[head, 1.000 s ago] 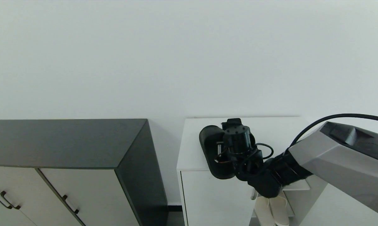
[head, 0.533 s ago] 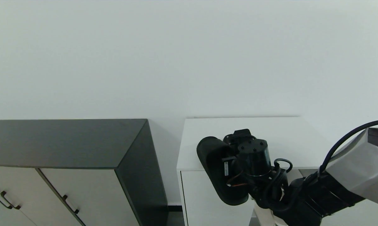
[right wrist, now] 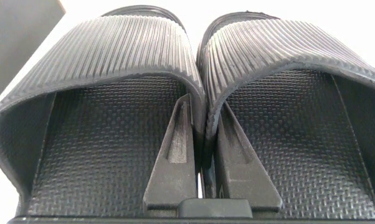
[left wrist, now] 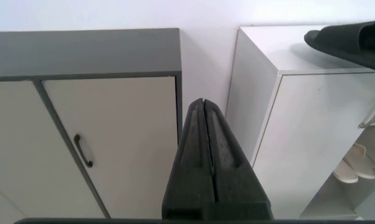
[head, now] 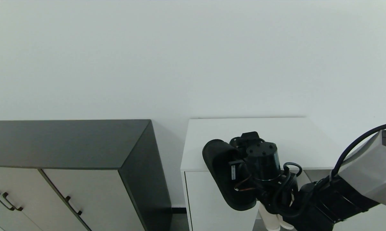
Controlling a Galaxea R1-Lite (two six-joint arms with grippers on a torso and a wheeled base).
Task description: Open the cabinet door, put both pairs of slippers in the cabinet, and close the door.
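So the right gripper (right wrist: 201, 118) is clamped on the black slippers (head: 223, 175). Its two fingers sit inside the shoes and pinch the inner side walls together, so the pair hangs side by side as one bundle. From the head view the slippers are up at the front edge of the white cabinet (head: 276, 141), near its front left corner, overlapping the top and the closed front panel below it.

The white slippers (left wrist: 352, 165) are on a low shelf inside that cabinet. That side looks open, though the door itself is hard to make out.

The left gripper (left wrist: 205, 149) is pressed fully closed with nothing in it, out in front of the gap between the white cabinet and the dark-topped cabinet (head: 68, 144).
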